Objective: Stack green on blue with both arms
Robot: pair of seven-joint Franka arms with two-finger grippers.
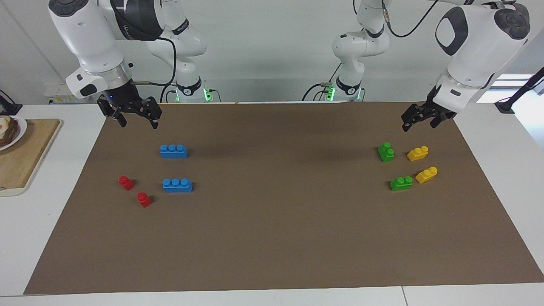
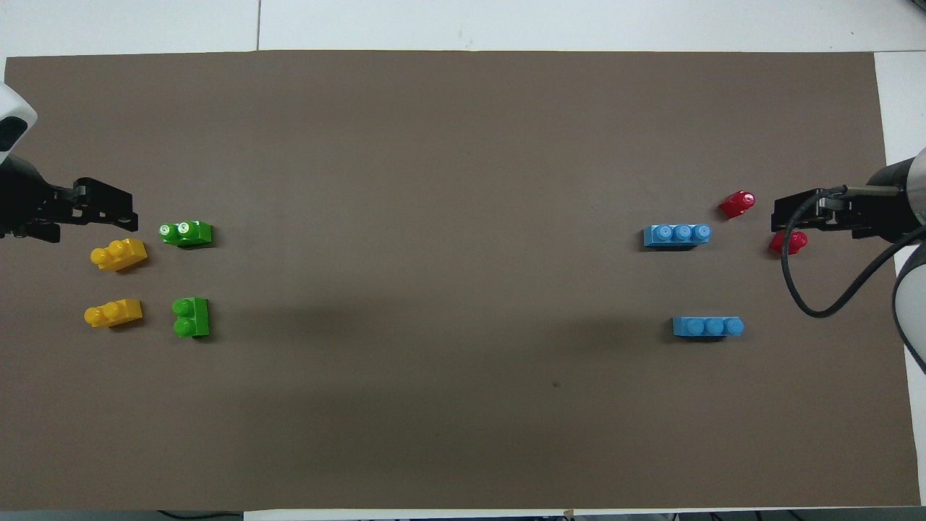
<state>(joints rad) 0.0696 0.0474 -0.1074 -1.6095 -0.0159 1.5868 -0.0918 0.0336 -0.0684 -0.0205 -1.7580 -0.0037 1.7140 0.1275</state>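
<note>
A white surface [image 1: 63, 178] carried a wide brown paper mat [image 1: 280, 238]; toward the left arm's end lay two bright green two-stud plastic bricks, well apart from the two bright blue three-stud plastic bricks at the right arm's end. The green brick nearer the robots [image 1: 386, 151] [image 2: 191, 317] had its long axis running toward and away from the robots; the other green brick [image 1: 401, 183] [image 2: 186, 233] lay along the table's length; both blue bricks [image 1: 174, 151] [image 2: 707, 326], [image 1: 177, 185] [image 2: 677, 235] lay lengthwise along the table, studs up. Two yellow two-stud bricks [image 1: 417, 153] sat beside the green ones; two small red one-stud bricks [image 1: 126, 182] near the blue. The right end effector [image 1: 136, 119] [image 2: 785, 215] hung with fingers spread wide, holding nothing, over the mat's edge; the left end effector [image 1: 418, 120] [image 2: 108, 210], over the mat near the yellow bricks, was also wide open and empty. No writing was legible.
</note>
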